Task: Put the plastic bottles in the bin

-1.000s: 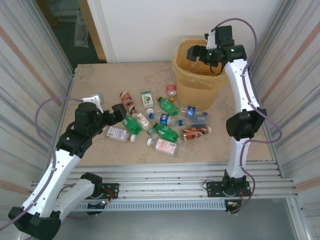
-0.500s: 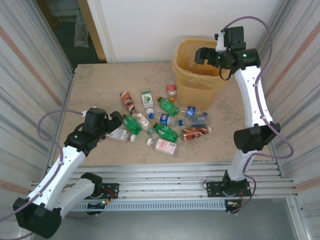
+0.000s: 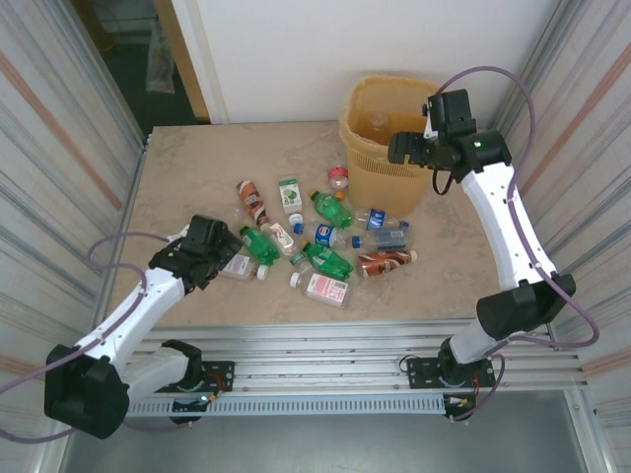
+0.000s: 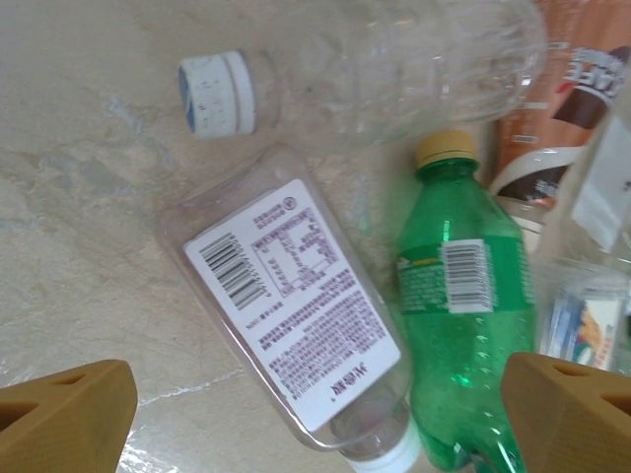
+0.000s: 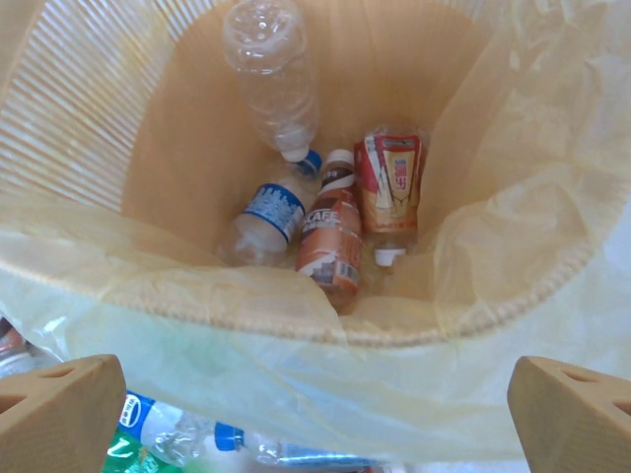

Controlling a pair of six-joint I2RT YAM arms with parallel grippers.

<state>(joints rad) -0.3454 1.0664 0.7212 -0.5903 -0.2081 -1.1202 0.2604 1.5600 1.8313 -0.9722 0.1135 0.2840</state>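
The left pincer [image 4: 315, 424], spread wide, hangs over the white-labelled bottle [image 4: 296, 315] lying flat on the bench [image 4: 79, 246], its length slanting from upper left to lower right.

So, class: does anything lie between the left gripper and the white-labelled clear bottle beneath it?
Nothing visible covers the white-labelled clear bottle beneath the open left gripper, but the green bottle lies right beside it, within the fingers' span.
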